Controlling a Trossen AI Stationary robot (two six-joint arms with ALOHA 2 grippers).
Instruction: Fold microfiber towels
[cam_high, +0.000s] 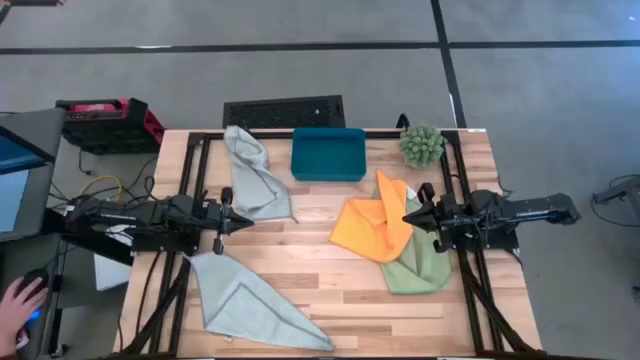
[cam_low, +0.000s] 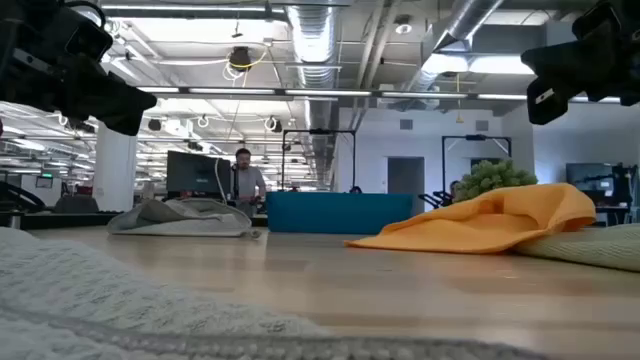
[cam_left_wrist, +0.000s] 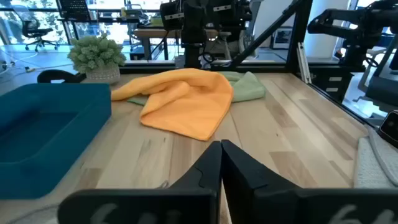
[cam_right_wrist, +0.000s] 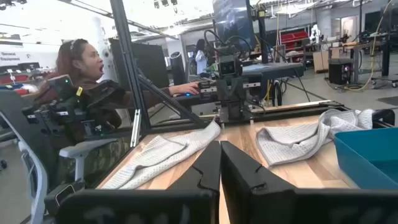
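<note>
Left gripper (cam_high: 240, 222): fingers closed, holding nothing; grey-blue towels (cam_high: 255, 305) just beside it
Orange towel (cam_high: 372, 226): heaped over green towel (cam_high: 420, 268), right of centre
Right gripper (cam_high: 410, 216): fingers closed, empty, nearer arm; orange towel below its tips

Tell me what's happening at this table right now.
Nothing is being handled. The left gripper and right gripper hover shut and empty above the table. Four towels lie crumpled and unfolded: two grey ones on the left, an orange towel partly over a green towel on the right.
</note>
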